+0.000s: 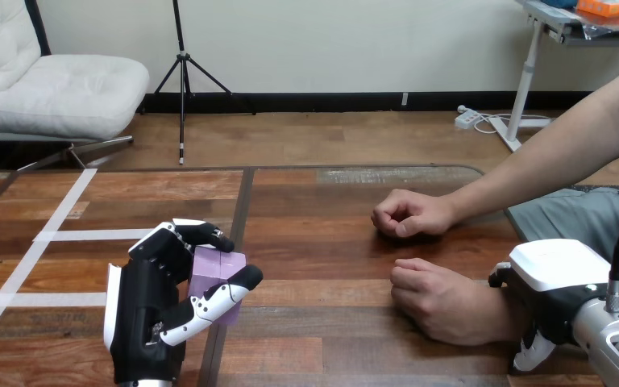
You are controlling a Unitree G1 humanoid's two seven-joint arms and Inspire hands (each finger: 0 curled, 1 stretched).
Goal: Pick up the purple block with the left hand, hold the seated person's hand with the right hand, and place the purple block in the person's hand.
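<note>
One wooden table (330,266) of dark brown planks is lying under both robot hands, with a dark seam running away from the robot just right of the left hand (149,310) and strips of white tape (89,235) crossing the boards to that hand's left and beyond it.

The person's farther hand (407,216) is resting on the planks as a loose fist, well beyond the right hand (560,282) and to its left. The person's nearer hand (439,302) is lying curled on the table, knuckles toward the left hand, just left of the right hand. The right hand is sitting at that nearer hand's wrist, its white back shell facing up; whether it is gripping the wrist cannot be told.

The left hand is holding the purple block (216,270), its fingers (201,234) curling over the block's far top edge and its thumb (230,294) pressing against the near face. The block is a pale lilac cube with a faint seam across its top, sitting inside the left hand's grasp, well apart from both of the person's hands. Whether it is resting on the table or being lifted off it cannot be told.
</note>
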